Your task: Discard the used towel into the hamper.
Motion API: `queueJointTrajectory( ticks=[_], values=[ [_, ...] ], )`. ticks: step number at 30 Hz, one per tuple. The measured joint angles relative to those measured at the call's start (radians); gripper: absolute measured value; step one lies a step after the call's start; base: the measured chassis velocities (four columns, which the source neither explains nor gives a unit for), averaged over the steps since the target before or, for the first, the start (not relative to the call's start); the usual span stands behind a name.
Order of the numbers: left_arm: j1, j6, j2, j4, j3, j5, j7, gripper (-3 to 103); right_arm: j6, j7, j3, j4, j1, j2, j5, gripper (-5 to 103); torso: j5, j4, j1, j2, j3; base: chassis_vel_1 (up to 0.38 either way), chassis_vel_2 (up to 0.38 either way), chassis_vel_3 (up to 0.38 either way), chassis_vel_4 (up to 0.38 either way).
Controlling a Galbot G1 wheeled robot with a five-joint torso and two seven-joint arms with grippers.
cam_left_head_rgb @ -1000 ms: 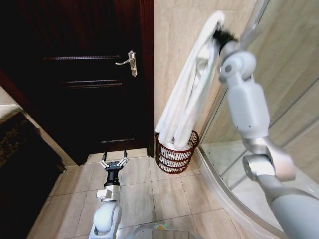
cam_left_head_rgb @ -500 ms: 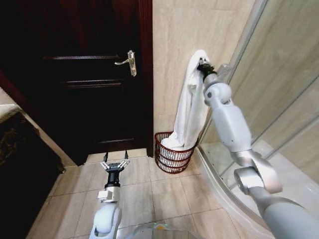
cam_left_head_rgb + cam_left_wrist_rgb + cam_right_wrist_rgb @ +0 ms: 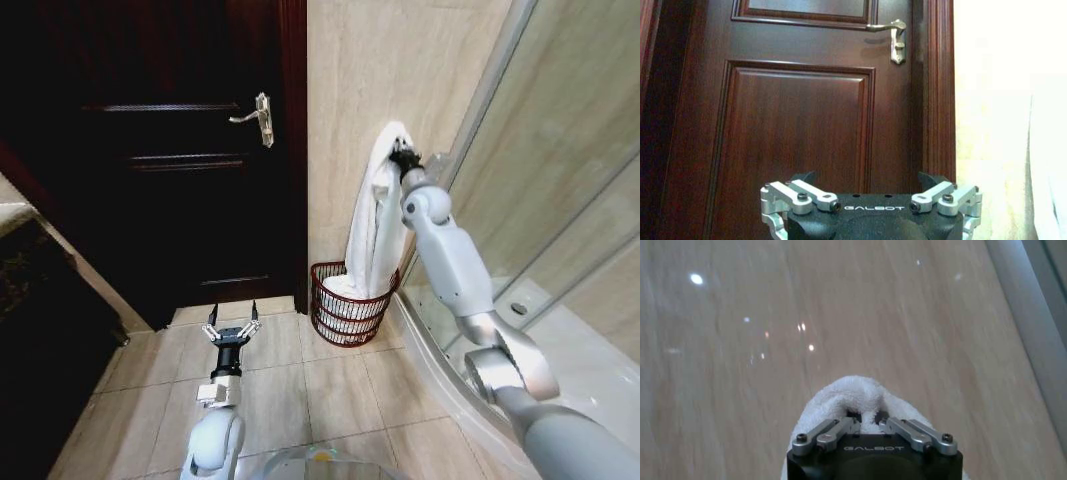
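A white towel point(image 3: 373, 218) hangs long from my right gripper point(image 3: 402, 153), which is shut on its top fold against the beige wall. The towel's lower end rests inside the hamper point(image 3: 330, 317), a dark reddish wire basket on the floor by the door frame. In the right wrist view the fingers point(image 3: 840, 429) pinch the bunched towel point(image 3: 847, 396). My left gripper point(image 3: 232, 321) stays low over the floor tiles in front of the dark door, open with nothing in it, as the left wrist view's gripper point(image 3: 870, 192) confirms.
A dark wooden door point(image 3: 170, 190) with a metal handle point(image 3: 257, 117) stands left of the hamper. A glass shower enclosure point(image 3: 560, 180) with a curved raised kerb point(image 3: 440, 370) runs along the right. A dark cabinet point(image 3: 30, 330) sits at far left.
My right arm has lowered the towel steadily towards the wall and hamper; more of the towel now sits in the basket. The left arm has not moved.
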Motion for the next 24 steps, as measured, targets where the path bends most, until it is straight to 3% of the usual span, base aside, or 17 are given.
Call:
queueJointTrajectory(
  ticks=[7, 16, 24],
  values=[
    [0.002, -0.010, -0.007, 0.005, -0.002, 0.005, 0.000, 100, 0.012, -0.007, 0.002, 0.029, -0.091, 0.012, 0.002, 10, -0.0003, 0.0003, -0.009, -0.029, -0.020, 0.000, 0.000, 0.000, 0.000],
    [0.006, -0.024, -0.007, 0.008, -0.005, 0.007, 0.000, 100, 0.023, 0.006, -0.015, 0.064, -0.179, 0.078, 0.006, 10, -0.0003, 0.0003, -0.022, -0.069, -0.047, 0.000, 0.000, 0.000, 0.000],
    [0.020, -0.026, -0.007, -0.009, -0.005, 0.012, 0.000, 100, 0.041, 0.013, 0.006, 0.036, -0.240, 0.070, 0.001, 10, 0.0000, 0.0001, -0.032, -0.102, -0.070, 0.000, 0.000, 0.000, 0.000]
  ],
)
